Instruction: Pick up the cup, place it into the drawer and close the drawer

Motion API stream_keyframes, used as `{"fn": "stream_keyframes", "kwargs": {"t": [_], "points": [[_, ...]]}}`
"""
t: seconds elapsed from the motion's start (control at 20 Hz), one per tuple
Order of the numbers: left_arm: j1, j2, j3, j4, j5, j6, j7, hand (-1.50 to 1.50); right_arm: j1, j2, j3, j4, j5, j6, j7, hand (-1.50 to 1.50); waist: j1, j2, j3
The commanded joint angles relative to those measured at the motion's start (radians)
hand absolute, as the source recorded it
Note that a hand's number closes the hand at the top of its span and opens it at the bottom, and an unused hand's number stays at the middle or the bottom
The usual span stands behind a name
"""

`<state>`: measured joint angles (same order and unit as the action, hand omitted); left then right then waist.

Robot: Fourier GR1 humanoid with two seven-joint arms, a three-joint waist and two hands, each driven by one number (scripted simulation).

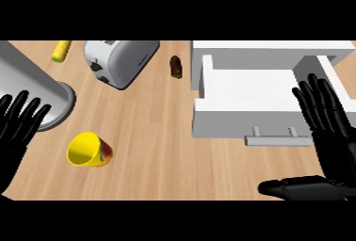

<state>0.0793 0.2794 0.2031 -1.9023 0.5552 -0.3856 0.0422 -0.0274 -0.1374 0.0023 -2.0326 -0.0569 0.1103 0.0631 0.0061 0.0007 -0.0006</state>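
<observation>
So the yellow cup [89, 149] is standing upright on the wooden table [160, 141], left of the open white drawer [243, 101] and nowhere near either hand. Right hand [332, 141] sits by the drawer with fingers straight and released, holding nothing. Left hand [17, 123] rests at the left edge, fingers straight too. Toaster [119, 61] is up top.

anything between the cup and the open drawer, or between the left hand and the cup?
Nothing visible in either path. The yellow cup stands upright on bare counter, with open wood between it and the left hand and across to the white drawer. The toaster and the brown bottle sit further back, off both lines.
</observation>
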Motion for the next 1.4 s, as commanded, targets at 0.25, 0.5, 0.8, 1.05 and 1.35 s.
{"fn": "stream_keyframes", "kwargs": {"t": [0.25,0.5,0.8,1.05,1.35], "points": [[-0.064,0.013,0.040,0.303,-0.090,-0.104,-0.088,-1.50,-0.130,-0.005,-0.029,0.181,0.003,0.028,-0.026,-1.50,-0.004,0.001,0.000],[-0.114,0.048,0.084,0.482,-0.135,-0.168,-0.166,-1.50,-0.115,-0.053,-0.107,0.146,-0.088,0.091,-0.012,-1.50,-0.010,0.000,0.000],[-0.163,0.035,0.075,0.710,-0.309,-0.160,-0.349,-1.50,-0.282,-0.026,-0.095,0.259,-0.003,0.017,-0.009,-1.50,-0.006,0.002,0.000],[-0.218,0.043,0.089,0.900,-0.384,-0.135,-0.455,-1.50,-0.176,-0.023,-0.096,0.169,-0.029,0.050,-0.027,-1.50,-0.010,0.000,0.000],[-0.277,0.058,0.060,1.204,-0.535,-0.125,-0.719,-1.50,-0.156,-0.031,-0.103,0.177,-0.045,0.082,-0.044,-1.50,-0.015,0.001,0.000]]}}
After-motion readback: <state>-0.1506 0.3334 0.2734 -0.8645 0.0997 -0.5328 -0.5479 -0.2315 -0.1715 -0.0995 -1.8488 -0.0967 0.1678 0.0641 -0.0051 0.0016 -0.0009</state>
